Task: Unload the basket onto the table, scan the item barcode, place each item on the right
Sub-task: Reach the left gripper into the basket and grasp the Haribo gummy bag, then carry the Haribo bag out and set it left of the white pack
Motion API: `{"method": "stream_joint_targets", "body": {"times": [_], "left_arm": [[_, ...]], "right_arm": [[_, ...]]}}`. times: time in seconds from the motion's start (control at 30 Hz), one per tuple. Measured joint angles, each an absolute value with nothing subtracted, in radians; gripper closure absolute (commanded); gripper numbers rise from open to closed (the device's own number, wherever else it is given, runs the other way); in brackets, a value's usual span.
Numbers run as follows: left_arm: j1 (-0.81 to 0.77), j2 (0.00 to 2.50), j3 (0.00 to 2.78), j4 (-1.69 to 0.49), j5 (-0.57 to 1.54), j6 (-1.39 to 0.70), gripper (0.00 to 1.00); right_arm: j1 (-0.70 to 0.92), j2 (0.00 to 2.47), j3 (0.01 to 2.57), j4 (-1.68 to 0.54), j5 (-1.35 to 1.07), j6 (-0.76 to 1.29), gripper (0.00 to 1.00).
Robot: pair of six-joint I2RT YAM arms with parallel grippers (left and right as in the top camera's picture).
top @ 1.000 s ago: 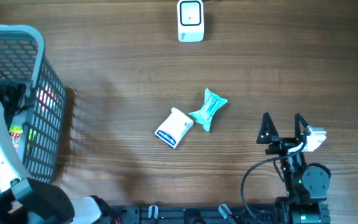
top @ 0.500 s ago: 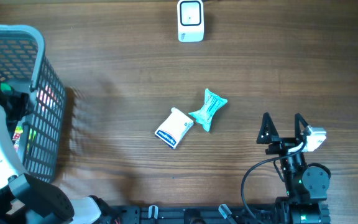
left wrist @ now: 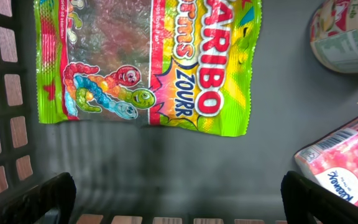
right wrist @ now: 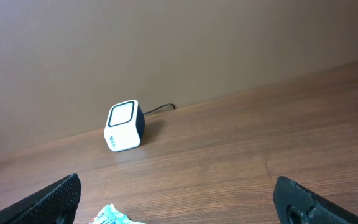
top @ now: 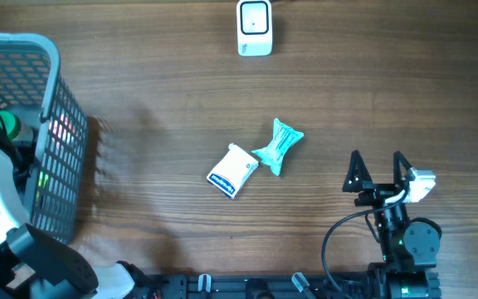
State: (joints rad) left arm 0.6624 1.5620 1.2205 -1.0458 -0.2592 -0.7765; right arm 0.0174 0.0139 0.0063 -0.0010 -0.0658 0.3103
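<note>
My left gripper (left wrist: 176,194) hangs open inside the grey mesh basket (top: 53,58) at the table's left, with nothing between its fingers. Below it lie a green Haribo worms bag (left wrist: 148,62), a pink carton (left wrist: 344,168) with a barcode at its corner, and a round tub (left wrist: 347,31). The white scanner (top: 254,27) stands at the table's far edge and also shows in the right wrist view as the scanner (right wrist: 124,126). My right gripper (top: 378,162) rests open near the front right, pointing at the scanner, and its jaws (right wrist: 176,194) hold nothing.
A white and blue packet (top: 233,171) and a teal packet (top: 278,146) lie side by side mid-table, left of the right gripper. The teal packet's edge (right wrist: 114,216) shows low in the right wrist view. The basket's walls close round the left arm.
The left arm has shifted slightly inside the basket. The right arm and the packets on the table have not moved.
</note>
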Motion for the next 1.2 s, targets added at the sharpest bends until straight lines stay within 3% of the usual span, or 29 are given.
{"method": "stream_joint_targets", "body": {"times": [0.37, 0.67, 0.7, 0.73, 0.77, 0.8, 1.07, 1.2], "left_arm": [[0.785, 1.580, 1.219, -0.969, -0.265, -0.777, 0.00], [0.827, 1.784, 1.218, -0.910, -0.265, -0.777, 0.00], [0.828, 1.808, 1.217, -0.903, -0.265, -0.777, 0.03], [0.830, 1.827, 1.218, -0.899, -0.265, -0.779, 0.26], [0.830, 1.834, 1.222, -0.900, -0.265, -0.781, 0.71], [0.830, 1.839, 1.224, -0.900, -0.264, -0.788, 0.95], [0.829, 1.864, 1.256, -0.913, -0.294, -0.775, 0.96], [0.829, 1.829, 1.312, -0.960, -0.215, -0.760, 0.96]], "right_arm": [[0.017, 0.014, 0.006, -0.001, -0.066, 0.311, 0.00], [0.017, 0.014, 0.006, -0.001, -0.066, 0.310, 0.00], [0.017, 0.014, 0.006, -0.001, -0.066, 0.310, 0.00], [0.017, 0.014, 0.006, -0.001, -0.066, 0.310, 0.00], [0.017, 0.014, 0.006, -0.001, -0.066, 0.311, 0.00], [0.017, 0.014, 0.006, -0.001, -0.066, 0.310, 0.00], [0.017, 0.014, 0.006, -0.001, -0.066, 0.310, 0.00], [0.017, 0.014, 0.006, -0.001, -0.066, 0.310, 0.00]]}}
